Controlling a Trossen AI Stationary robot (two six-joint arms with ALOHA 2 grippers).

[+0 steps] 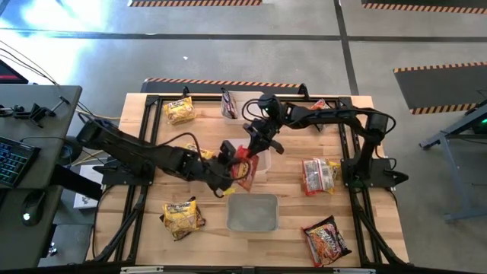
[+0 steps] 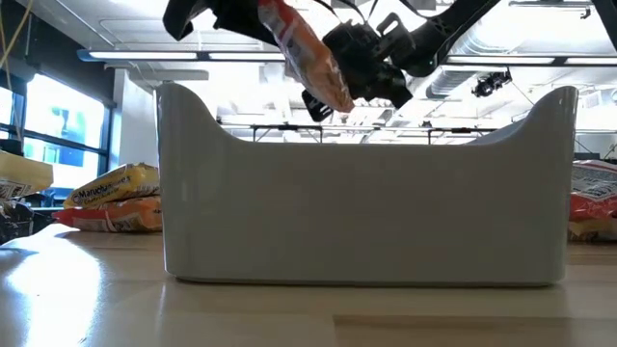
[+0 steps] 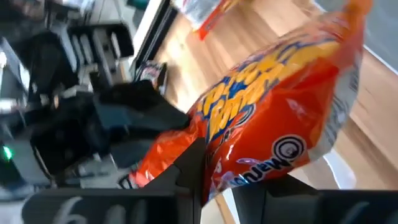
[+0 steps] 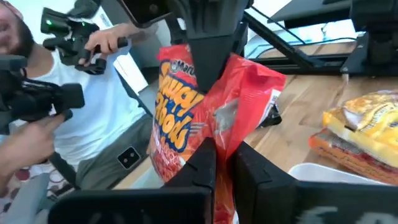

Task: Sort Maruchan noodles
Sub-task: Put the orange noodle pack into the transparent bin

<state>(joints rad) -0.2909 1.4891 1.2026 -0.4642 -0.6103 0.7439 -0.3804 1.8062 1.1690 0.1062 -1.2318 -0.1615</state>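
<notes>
Both the left gripper [image 1: 230, 154] and right gripper [image 1: 251, 144] pinch one red packet [image 1: 243, 166] mid-table, seemingly hanging long-axis downward.

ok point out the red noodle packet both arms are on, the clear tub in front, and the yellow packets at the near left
red noodle packet [image 1: 243, 171], high view, its face between the arms
clear tub [image 1: 252, 226], high view, its near rim
yellow packets [image 1: 183, 217], high view, top packet's middle

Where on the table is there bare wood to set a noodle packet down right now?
Free: the strip between the yellow packets at the near left and the yellow packet at the far left, and the wood between the clear tub and the near-right red packet. Crowded: the centre, where both pincers hold a red packet.
</notes>
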